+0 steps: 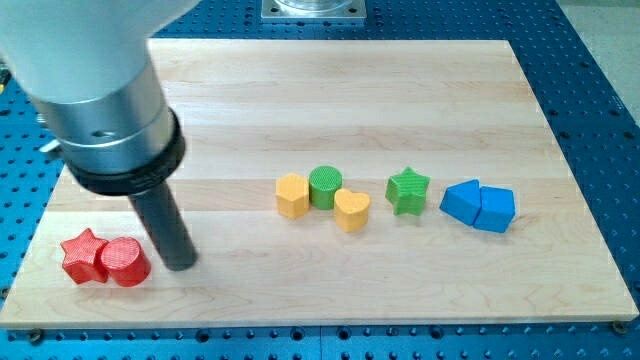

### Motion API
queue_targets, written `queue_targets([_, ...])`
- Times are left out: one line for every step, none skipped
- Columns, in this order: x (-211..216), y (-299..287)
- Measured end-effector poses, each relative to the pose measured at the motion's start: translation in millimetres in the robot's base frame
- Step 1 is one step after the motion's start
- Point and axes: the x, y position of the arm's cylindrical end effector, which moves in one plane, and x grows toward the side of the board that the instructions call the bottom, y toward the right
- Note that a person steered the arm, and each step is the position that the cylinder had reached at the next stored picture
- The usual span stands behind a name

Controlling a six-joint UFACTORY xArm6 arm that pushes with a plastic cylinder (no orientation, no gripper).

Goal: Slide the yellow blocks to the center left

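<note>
A: Where's my tip?
B: Beside the red cylinder, well left of the yellow hexagon and yellow heart mid-counter. No tool, just a rod for pushing.

No text, label, brand, number or sign can be read anywhere in the camera view. The wooden worktop carries no markings, and the coloured blocks on it show plain, unprinted faces. The arm's grey housing bears no legible lettering, and neither does the perforated blue surface around the board.
</note>
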Motion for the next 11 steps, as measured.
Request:
queue_targets([3, 45])
queue_targets([40, 140])
queue_targets([22, 202])
queue_targets([-17, 212])
queue_targets([-47, 167])
queue_targets([-78, 123])
queue_targets([-109, 84])
queue_targets([-114, 93])
queue_targets([-60, 132])
queue_targets([-53, 93])
queue_targets([-74, 29])
